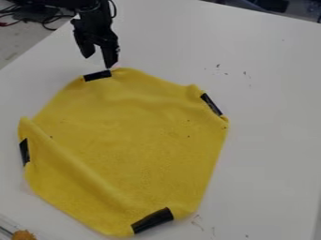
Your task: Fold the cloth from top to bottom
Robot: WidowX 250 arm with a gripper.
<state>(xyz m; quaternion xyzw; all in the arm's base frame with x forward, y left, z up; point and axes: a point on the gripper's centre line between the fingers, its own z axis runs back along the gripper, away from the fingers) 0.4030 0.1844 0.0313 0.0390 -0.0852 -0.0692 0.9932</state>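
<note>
The black gripper (99,62) hangs at the upper left, just above the cloth's top edge. Its fingers are apart with a gap between them, and no cloth shows in that gap. The yellow cloth (138,136) lies spread on the table, with a long raised crease across its lower left. Black strips mark its edges: a top strip (97,75) just below the gripper, a right strip (211,104), a left strip (24,152) and a bottom strip (152,220).
The white table (270,117) surrounds the cloth, with small dark marks on its surface. A clear container edge with an orange-brown item (24,235) sits at the bottom left corner. Dark cables (47,21) lie beyond the table at the upper left.
</note>
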